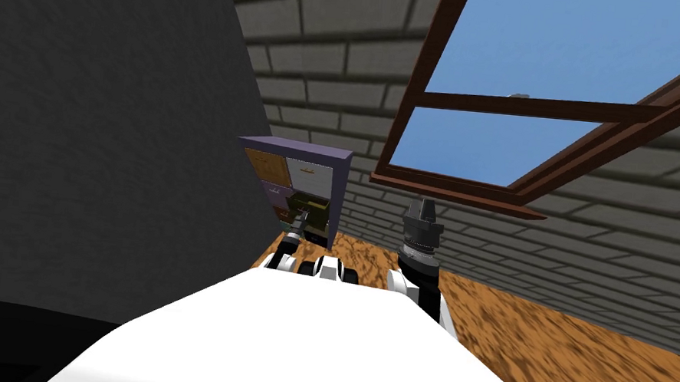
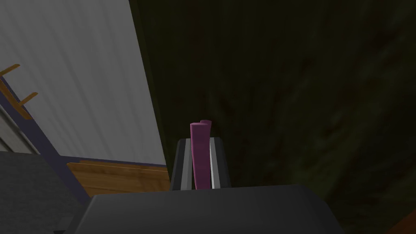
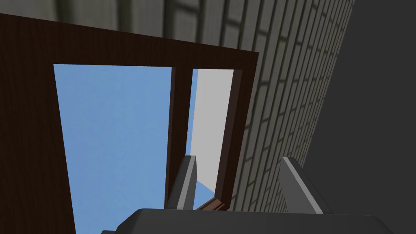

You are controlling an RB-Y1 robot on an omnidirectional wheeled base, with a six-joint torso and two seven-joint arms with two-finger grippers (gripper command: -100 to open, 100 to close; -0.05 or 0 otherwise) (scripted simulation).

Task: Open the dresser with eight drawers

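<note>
Dresser front [image 1: 301, 178], left gripper [image 2: 200, 143] round handle [image 2: 199, 156]

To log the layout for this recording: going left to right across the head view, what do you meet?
Plain dark grey wall → purple-framed dresser with mixed-colour drawer fronts → right gripper. The left gripper, fingers shut on a purple handle, overlaps the dresser, so it is left out.
</note>
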